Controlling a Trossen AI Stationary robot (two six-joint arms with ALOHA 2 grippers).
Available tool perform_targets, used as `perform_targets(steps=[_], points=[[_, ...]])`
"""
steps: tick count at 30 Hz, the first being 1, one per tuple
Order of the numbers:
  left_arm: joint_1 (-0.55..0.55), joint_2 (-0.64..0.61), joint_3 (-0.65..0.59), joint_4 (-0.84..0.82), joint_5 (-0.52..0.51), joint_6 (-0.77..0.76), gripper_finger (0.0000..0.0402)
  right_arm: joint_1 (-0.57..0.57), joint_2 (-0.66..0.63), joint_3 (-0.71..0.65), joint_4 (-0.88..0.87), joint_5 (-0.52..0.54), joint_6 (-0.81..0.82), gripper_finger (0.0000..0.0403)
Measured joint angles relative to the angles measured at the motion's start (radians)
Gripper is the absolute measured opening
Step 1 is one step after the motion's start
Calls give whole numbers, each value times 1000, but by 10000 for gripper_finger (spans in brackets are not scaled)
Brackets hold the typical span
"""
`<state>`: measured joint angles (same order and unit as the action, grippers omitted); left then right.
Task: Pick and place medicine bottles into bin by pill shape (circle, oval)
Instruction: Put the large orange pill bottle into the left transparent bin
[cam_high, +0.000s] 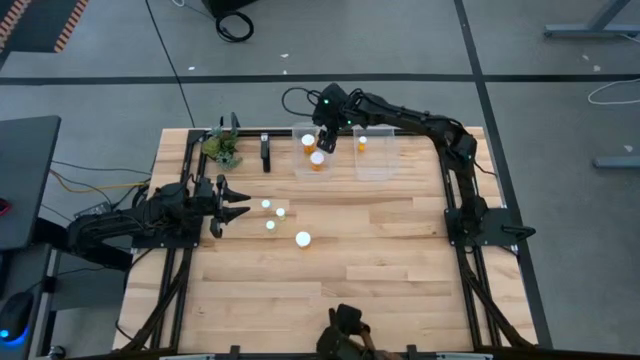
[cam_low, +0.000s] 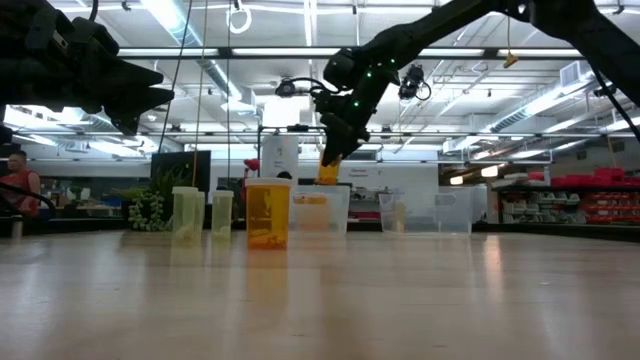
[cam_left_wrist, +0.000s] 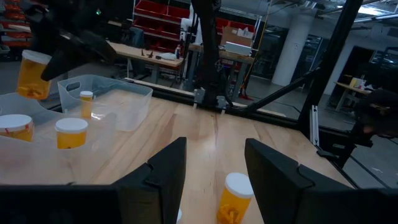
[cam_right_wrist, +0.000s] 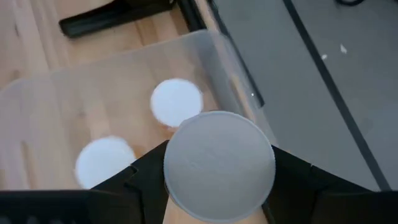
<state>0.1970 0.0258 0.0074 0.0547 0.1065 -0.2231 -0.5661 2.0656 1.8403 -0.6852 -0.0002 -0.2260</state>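
My right gripper is shut on an orange bottle with a white cap, held above the left clear bin. That bin holds two bottles. The right clear bin holds one bottle. Four white-capped bottles stand upright on the table. My left gripper is open just left of them. In the left wrist view one bottle stands ahead of its open fingers. My right gripper pinches the bottle at its top, around the orange body just below the white cap, one finger on each side. The fingers come from above, pointing down. The rest of the bottle's orange body hangs below the fingers, slightly tilted, clear of the bin.
A small green plant and a black bar sit at the table's far left. A dark object sits at the near edge. The bare wooden table spreads across the right and near side.
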Motion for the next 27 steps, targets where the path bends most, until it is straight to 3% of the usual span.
perform_targets(steps=[5,17,27], points=[[0,0,0,0,0,0,172,-2,-1,-6,5,-8,-10,225],[0,0,0,0,0,0,172,-2,0,-166,147,-11,-8,225],[0,0,0,0,0,0,172,-17,-1,-182,215,-33,13,225]])
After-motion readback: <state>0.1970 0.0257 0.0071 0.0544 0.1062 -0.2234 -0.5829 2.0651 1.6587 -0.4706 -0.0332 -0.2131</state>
